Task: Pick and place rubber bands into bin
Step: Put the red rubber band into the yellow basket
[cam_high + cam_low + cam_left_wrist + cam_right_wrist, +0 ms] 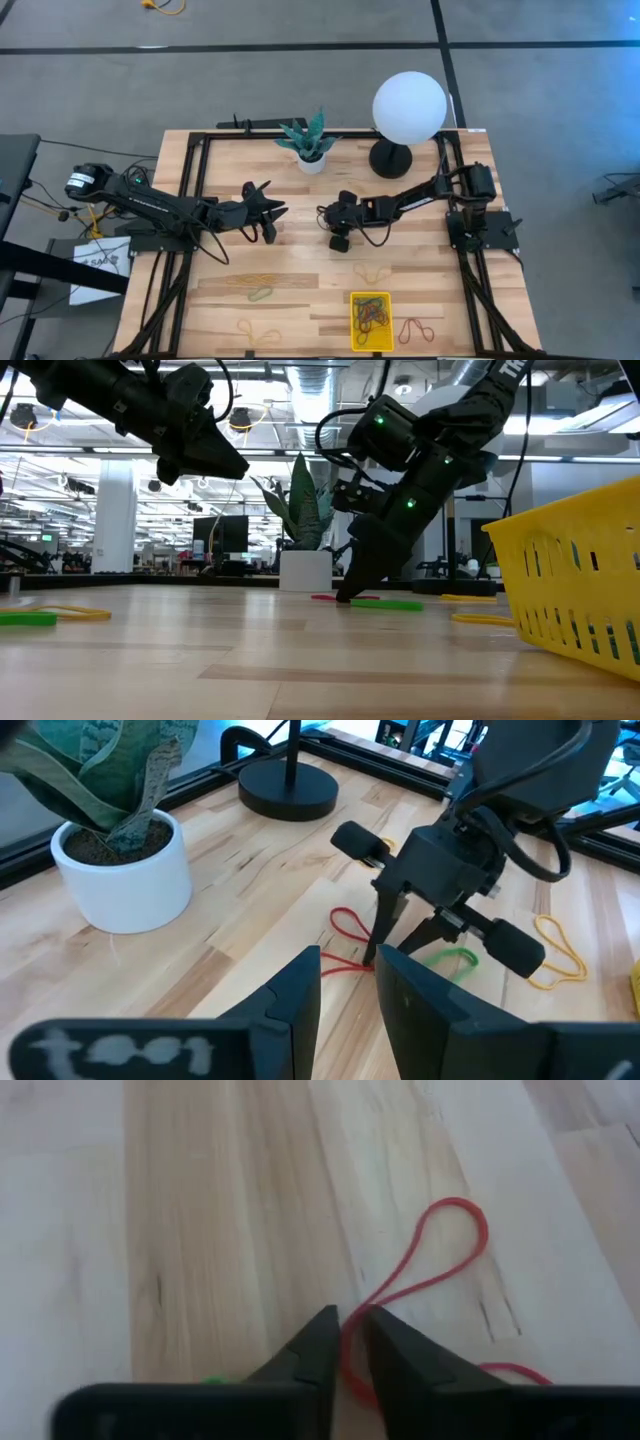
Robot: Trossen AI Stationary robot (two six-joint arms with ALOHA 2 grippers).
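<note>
Pinching red rubber band (440,1270) between right claw (348,1342) tips

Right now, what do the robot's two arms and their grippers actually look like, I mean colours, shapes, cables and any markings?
Both arms are black, jointed links with loose black cables looping alongside. The left gripper ends in two dark, flat, wedge-shaped fingers, with blurred white lettering on the bar at their base. The right gripper has a blocky black body with stubby cylindrical knobs and slim pointed fingers; small green lights glow on that arm.

The right gripper (385,952) pinches a red rubber band (345,932) beside a green one (450,958).
</note>
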